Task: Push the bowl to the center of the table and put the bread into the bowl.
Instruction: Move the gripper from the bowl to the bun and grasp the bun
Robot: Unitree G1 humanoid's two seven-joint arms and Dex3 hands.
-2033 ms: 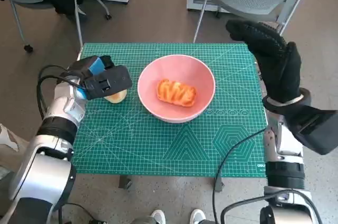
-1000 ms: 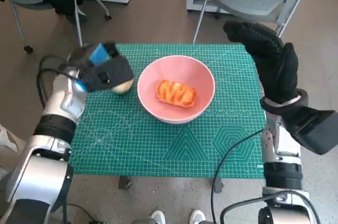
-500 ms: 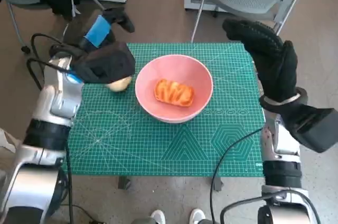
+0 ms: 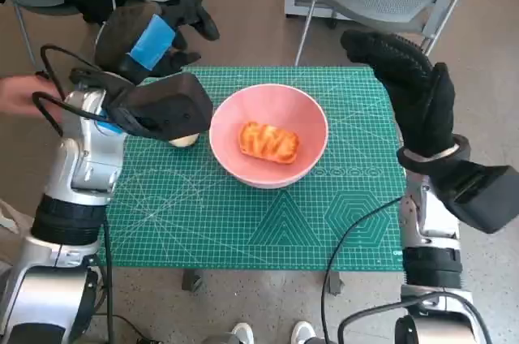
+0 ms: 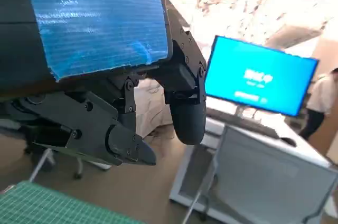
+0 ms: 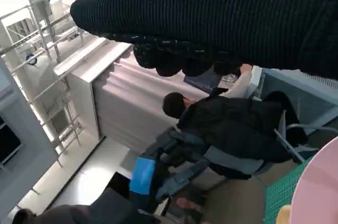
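Bread (image 4: pixel 268 142) in bowl (image 4: pixel 304 113) (seemingly clear of left hand (image 4: pixel 150 36))

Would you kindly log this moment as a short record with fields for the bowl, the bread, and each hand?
bowl: pink bowl, near the middle of the green mat
bread: glazed bread lying inside the bowl
other item: pale roundish object on the mat left of the bowl
left hand: raised, fingers apart, holds nothing
right hand: raised, holds nothing
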